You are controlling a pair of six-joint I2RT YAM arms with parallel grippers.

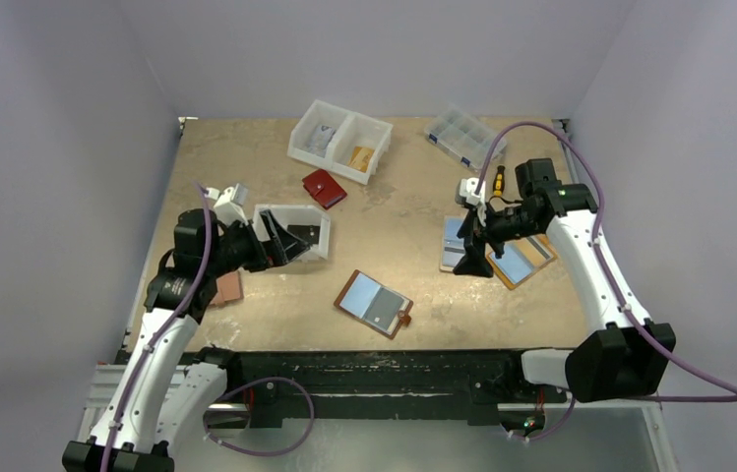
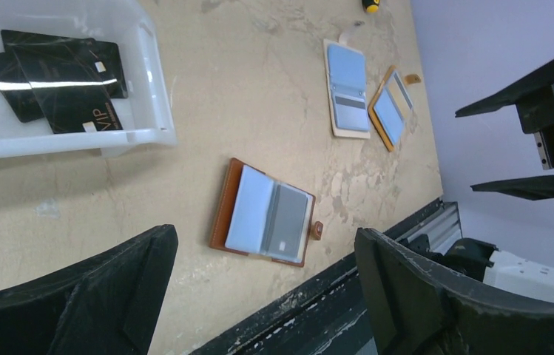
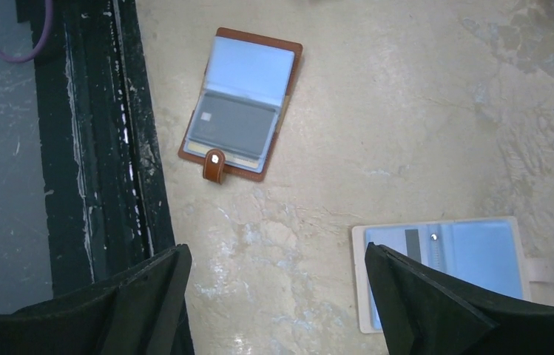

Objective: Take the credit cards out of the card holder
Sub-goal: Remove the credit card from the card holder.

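While the left pincer [image 1: 287, 246] hangs wide open and empty over the white bin [image 2: 157, 89] at nine o'clock, where dark credit cards [image 2: 59, 81] lie, the card holder [image 1: 374, 303] rests open on the desk [image 1: 246, 157] at six o'clock, one dark card [image 3: 233, 127] inside. At three o'clock, the right pincer [image 1: 475, 265] gapes wide, empty, above a cream wallet [image 3: 444, 259].

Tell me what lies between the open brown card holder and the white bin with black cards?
Only bare tabletop separates the card holder from the bin, seen in the left wrist view.
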